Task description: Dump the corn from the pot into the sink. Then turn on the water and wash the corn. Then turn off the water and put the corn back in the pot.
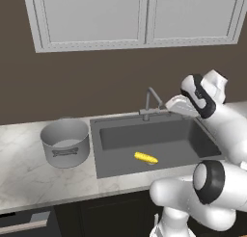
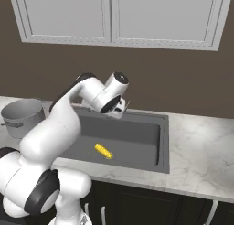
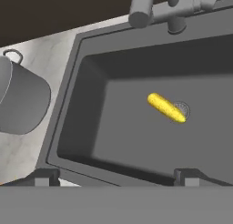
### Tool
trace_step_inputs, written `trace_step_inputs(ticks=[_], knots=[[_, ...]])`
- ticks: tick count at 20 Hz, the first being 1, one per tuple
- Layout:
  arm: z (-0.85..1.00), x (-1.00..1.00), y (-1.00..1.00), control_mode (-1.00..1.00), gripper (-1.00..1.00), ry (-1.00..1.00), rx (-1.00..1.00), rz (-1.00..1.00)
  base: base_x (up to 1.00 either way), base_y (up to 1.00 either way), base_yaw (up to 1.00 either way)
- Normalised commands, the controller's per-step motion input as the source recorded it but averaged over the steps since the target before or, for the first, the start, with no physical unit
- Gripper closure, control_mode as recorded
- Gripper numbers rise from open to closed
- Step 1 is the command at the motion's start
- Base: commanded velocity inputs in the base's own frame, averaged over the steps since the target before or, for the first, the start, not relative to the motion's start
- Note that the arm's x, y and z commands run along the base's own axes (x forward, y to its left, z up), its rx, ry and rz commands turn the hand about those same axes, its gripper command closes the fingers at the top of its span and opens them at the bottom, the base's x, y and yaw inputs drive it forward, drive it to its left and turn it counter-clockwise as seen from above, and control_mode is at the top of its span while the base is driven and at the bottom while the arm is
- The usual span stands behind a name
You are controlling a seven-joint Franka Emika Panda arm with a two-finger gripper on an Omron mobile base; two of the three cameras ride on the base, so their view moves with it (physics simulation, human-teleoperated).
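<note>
Yellow corn point(image 3: 166, 108) lies on the sink point(image 3: 113, 141) floor by the drain, well below my gripper point(image 3: 116, 177), whose jaws stand wide apart, holding nothing.

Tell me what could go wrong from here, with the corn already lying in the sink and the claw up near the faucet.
1. The corn lies partly over the drain on the sink floor; a stream of water might roll it, shifting the later pick.
2. The open claw hangs close to the faucet, so a careless reach could bump the spout rather than the handle.
3. The pot stands near the sink's edge; a swing could knock it.
</note>
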Motion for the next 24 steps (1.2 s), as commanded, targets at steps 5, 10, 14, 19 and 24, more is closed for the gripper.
trace_step_inputs(ticks=[5, 10, 14, 19, 24], knots=[[0.0, 0.01, 0.41, -1.0, -1.0, 0.0, -0.14, -0.03, 0.0, 0.0, 0.0], [-0.12, 0.08, 0.27, -1.0, -1.0, 0.07, -0.24, 0.0, 0.0, 0.0, 0.0], [-0.22, 0.0, 0.15, -1.0, -1.0, 0.03, -0.22, 0.0, 0.0, 0.0, 0.0], [-0.24, 0.01, 0.07, -1.0, -1.0, 0.0, -0.15, 0.0, 0.0, 0.0, 0.0], [-0.29, 0.1, 0.11, -1.0, -1.0, 0.0, -0.05, 0.0, 0.0, 0.0, 0.0]])
